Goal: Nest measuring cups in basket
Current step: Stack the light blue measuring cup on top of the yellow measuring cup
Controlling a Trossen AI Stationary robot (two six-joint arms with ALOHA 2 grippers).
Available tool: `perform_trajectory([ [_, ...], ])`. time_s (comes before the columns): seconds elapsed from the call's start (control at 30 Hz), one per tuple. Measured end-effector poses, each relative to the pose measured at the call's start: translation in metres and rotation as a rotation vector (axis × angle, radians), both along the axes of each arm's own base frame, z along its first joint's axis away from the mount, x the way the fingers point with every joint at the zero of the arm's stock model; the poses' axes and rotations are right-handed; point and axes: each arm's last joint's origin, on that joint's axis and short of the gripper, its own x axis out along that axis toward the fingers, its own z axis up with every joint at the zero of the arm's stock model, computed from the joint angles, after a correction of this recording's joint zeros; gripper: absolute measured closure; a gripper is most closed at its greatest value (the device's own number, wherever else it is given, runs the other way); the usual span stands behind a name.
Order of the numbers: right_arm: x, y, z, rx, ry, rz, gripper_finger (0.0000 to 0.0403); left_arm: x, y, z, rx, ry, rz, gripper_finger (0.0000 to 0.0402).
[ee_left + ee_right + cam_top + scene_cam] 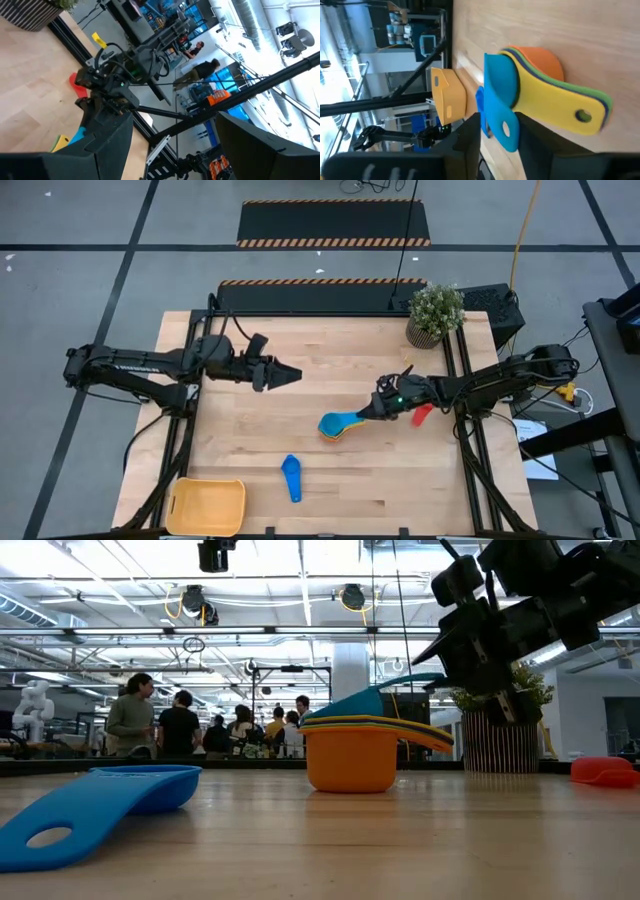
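- Measuring cups (337,425) sit stacked mid-tabletop (330,360), not in the basket (208,506).
- Right gripper (368,414) fingers parted around the handles.
- Left gripper (290,376) fingers wide, empty.

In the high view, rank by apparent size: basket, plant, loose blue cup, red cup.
1. basket
2. plant
3. blue cup
4. red cup, though the right arm partly hides it, so its rank is unsure.

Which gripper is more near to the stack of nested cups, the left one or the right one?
The right. The right gripper is directly beside the stack of nested cups, at its handles. The left gripper hovers farther away, toward the table's back left.
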Motion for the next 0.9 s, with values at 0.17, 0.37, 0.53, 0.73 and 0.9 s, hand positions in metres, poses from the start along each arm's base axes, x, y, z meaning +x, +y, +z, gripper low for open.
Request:
perform_trajectory([
  [0.17, -0.002, 0.0, -0.003, 0.003, 0.038, 0.004, 0.0263, 0.0, 0.003, 0.0, -0.005, 0.001, 0.011, 0.0117],
  [0.37, -0.002, 0.0, -0.005, -0.009, 0.054, 0.008, 0.0248, 0.0, 0.003, 0.0, -0.008, 0.002, 0.012, 0.0117],
  [0.53, -0.004, 0.0, -0.007, -0.026, 0.078, 0.015, 0.0248, 0.0, 0.003, 0.0, -0.016, 0.003, 0.012, 0.0117],
  [0.73, -0.006, 0.0, -0.012, -0.065, 0.129, 0.027, 0.0248, 0.0, 0.003, 0.0, -0.03, 0.004, 0.013, 0.0117],
  [0.9, -0.007, -0.002, -0.014, -0.114, 0.148, 0.003, 0.0248, 0.0, 0.003, 0.0, -0.034, 0.004, 0.031, 0.0117],
])
